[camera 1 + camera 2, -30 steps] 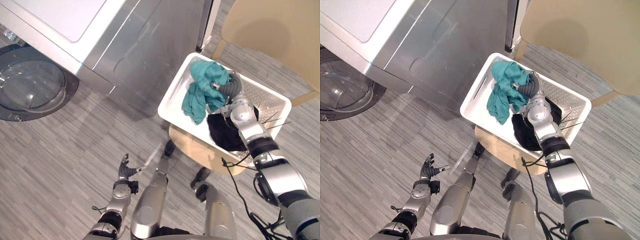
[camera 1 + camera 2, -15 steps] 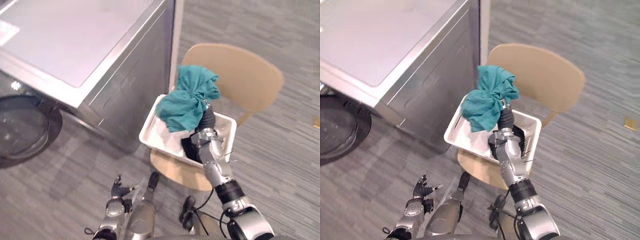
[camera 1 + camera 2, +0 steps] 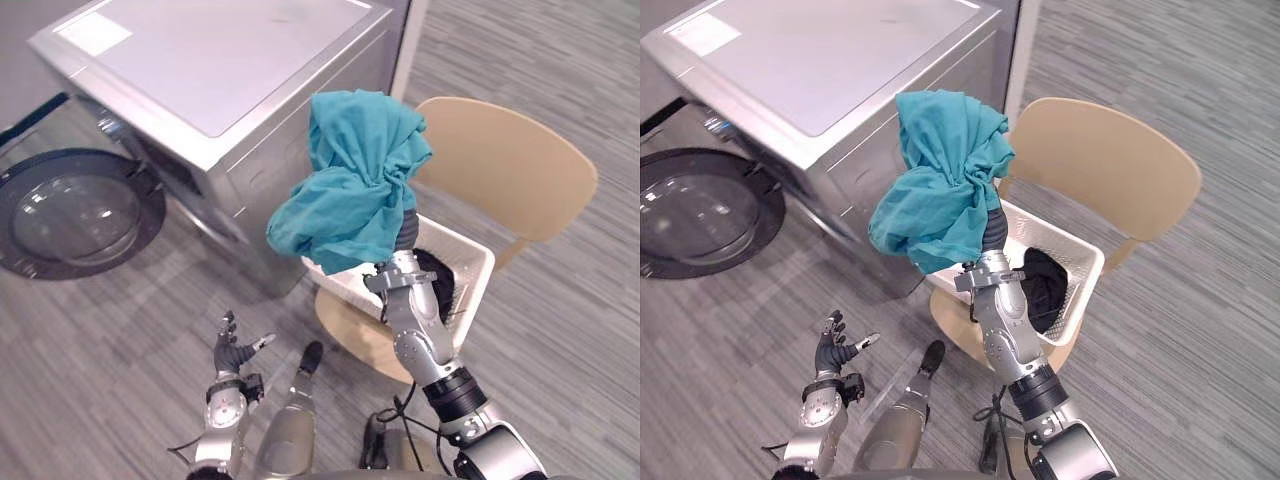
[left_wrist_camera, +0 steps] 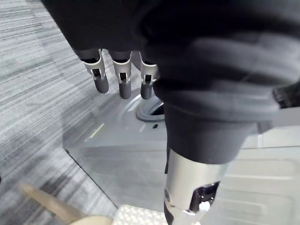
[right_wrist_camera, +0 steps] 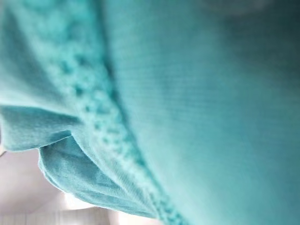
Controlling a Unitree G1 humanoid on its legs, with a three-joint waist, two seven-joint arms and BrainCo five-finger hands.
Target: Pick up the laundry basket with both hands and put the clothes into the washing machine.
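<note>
My right hand is raised above the white laundry basket and shut on a teal garment, which hangs bunched from it in the air, clear of the basket. Very close in the right wrist view, the teal garment covers the fingers. A black garment lies inside the basket, which rests on a tan chair. My left hand is in the air, lower than my right hand, open and holding nothing, its fingers straight.
The silver washing machine stands to the left of the chair, with its round door swung open to the side. Grey striped flooring lies in front of the machine.
My right hand has lifted the teal garment up out of the basket, well above its rim. The camera has moved, so the whole scene has shifted. The left hand stays lower than the right.
</note>
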